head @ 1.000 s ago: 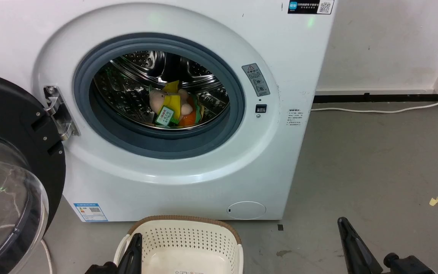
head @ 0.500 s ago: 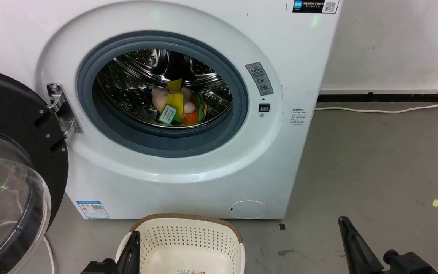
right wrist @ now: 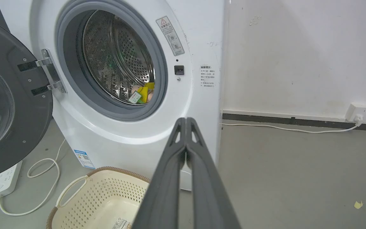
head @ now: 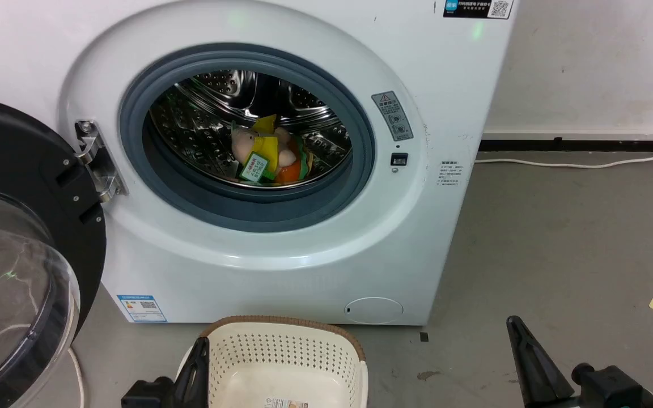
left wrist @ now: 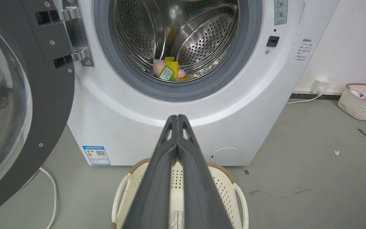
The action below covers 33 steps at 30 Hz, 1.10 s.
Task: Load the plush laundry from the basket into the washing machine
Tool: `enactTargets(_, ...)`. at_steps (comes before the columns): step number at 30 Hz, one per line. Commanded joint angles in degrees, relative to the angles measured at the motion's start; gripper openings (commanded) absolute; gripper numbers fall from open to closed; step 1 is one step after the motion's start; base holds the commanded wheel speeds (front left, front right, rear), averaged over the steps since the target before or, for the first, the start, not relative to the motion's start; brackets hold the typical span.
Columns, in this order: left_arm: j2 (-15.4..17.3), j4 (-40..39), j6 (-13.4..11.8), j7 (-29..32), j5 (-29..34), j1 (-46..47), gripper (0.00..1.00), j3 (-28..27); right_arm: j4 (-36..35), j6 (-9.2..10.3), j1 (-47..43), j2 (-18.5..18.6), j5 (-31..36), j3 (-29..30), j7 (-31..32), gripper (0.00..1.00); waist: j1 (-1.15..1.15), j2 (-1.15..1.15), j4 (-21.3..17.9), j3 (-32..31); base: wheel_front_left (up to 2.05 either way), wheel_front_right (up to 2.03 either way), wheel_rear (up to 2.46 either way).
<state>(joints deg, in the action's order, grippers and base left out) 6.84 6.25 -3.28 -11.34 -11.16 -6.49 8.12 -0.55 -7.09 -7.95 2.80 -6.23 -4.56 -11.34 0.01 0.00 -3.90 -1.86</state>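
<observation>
I am keeping nothing in my left gripper [left wrist: 177,119]: its two dark fingers are pressing flat against each other, clenched on air, and hanging by the left edge of the cream perforated basket [left wrist: 224,173]. My right gripper [right wrist: 186,121] is doing the same, fingers closed together and carrying nothing, out over bare grey floor to the right of the basket. On the part of the basket's inner bottom that I can see, a label sticker [head: 285,403] is lying and no toy. The plush hamburger [head: 264,156] is resting low in the steel drum [head: 202,113] of the washing machine [head: 258,266], behind the grey gasket [head: 247,211], with its green-white tag facing me. So I am judging the loading itself as done and this as the pause after the drop. The black-rimmed door [head: 20,187] is standing wide open on my left; if closing it is wanted, I am expecting my left arm to have to reach around its rim and swing it on the hinge without knocking the basket standing just before the machine.
</observation>
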Motion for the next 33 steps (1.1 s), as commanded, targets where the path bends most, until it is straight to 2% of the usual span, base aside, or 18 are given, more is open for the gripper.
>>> enactTargets(1,-0.12,-0.41,0.36,0.35,0.42,0.97,0.0,-0.4,0.09,-0.1,0.8,0.02,0.52,0.19,0.29,0.0,0.0,0.0,0.03,0.02,0.0,0.0,0.0)
enactTargets(33,-1.43,-2.4,1.36,4.1,4.08,2.85,0.0,-3.03,0.25,-0.2,3.24,0.04,2.47,1.68,4.06,0.0,-0.01,0.0,1.35,0.64,0.0,0.0,0.0)
